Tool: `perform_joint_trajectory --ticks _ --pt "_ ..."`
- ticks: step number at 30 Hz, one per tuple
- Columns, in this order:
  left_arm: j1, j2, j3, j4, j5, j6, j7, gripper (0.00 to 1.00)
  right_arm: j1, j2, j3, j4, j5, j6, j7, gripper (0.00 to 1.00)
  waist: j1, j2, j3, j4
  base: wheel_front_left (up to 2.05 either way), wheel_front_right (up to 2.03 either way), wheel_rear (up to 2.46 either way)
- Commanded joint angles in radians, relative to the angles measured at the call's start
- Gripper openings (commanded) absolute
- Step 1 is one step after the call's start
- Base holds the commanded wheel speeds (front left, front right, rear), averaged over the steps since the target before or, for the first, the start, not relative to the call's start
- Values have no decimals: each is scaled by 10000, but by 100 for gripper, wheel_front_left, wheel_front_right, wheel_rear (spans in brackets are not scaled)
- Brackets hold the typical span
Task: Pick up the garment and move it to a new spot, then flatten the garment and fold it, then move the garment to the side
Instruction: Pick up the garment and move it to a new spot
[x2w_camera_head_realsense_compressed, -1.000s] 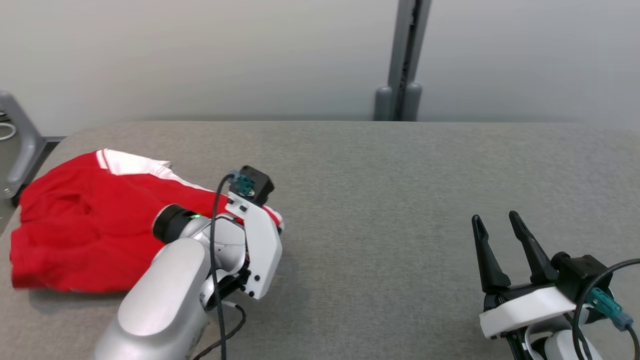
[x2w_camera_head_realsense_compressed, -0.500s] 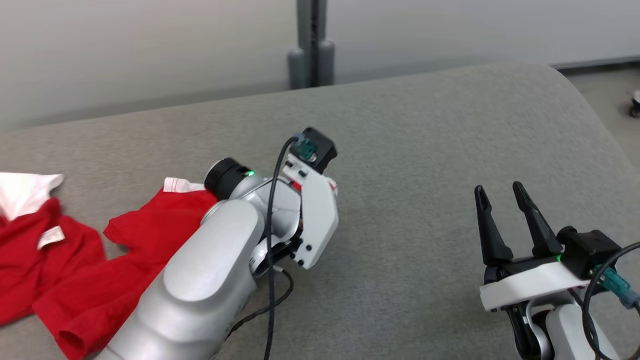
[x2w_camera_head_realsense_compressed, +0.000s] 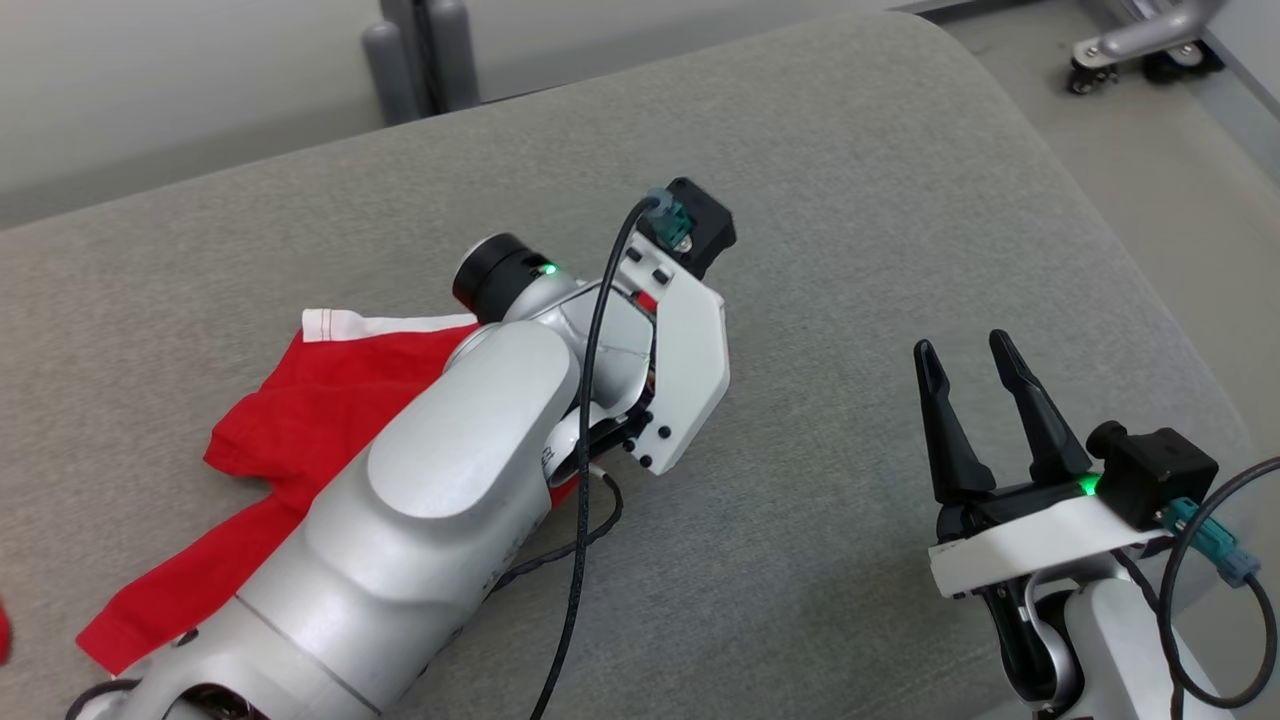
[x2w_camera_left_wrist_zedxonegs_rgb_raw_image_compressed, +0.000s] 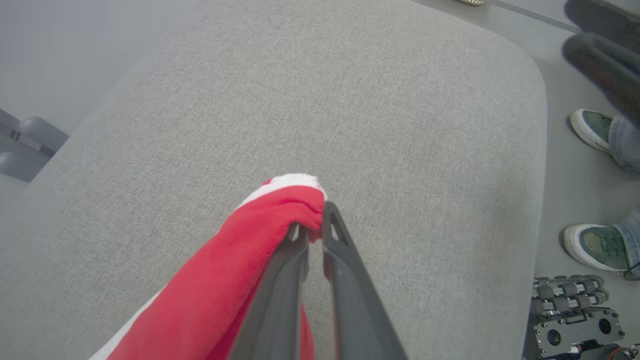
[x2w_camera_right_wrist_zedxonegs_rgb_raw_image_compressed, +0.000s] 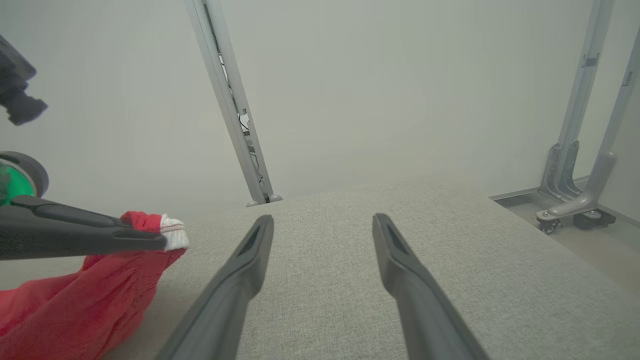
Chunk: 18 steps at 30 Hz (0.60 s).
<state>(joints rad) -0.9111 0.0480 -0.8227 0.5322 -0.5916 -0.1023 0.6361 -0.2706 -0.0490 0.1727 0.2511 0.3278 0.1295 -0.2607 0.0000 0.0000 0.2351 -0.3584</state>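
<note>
Left gripper (x2w_camera_left_wrist_zedxonegs_rgb_raw_image_compressed: 311, 222) fingers are clenched on the white-trimmed edge of the red garment (x2w_camera_left_wrist_zedxonegs_rgb_raw_image_compressed: 235, 280) — the cloth's long axis runs from the tips back toward the head view's lower left. Right gripper (x2w_camera_head_realsense_compressed: 965, 355), fingers released and empty, stands well apart at lower right above the surface (x2w_camera_head_realsense_compressed: 850, 200).

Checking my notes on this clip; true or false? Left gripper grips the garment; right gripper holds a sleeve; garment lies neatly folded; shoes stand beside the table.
The left gripper is shut on the red garment: true.
The right gripper holds a sleeve: false; it is open and empty over the grey table.
The garment lies neatly folded: false; it is crumpled, one end pinched.
A person's shoes stand beside the table: true.
</note>
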Motion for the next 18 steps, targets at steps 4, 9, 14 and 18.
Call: perform_joint_trajectory --ticks 4,9,14,18 --pt "-459 44 -513 73 -509 277 -295 0 -218 -36 156 40 164 23 -43 100 0 0 190 -407 0 0 0" --pt "-873 47 -1124 347 -1074 593 -831 0 -339 -39 294 32 250 23 -43 100 0 0 241 -639 0 0 0" --pt "-1102 42 -1622 877 -1498 675 -1188 100 -266 -40 134 17 162 23 -43 100 0 0 209 -586 0 0 0" --pt "-1110 44 -1999 1099 -1980 553 -1240 100 -118 -35 10 85 63 23 -43 100 0 0 28 -312 0 0 0"
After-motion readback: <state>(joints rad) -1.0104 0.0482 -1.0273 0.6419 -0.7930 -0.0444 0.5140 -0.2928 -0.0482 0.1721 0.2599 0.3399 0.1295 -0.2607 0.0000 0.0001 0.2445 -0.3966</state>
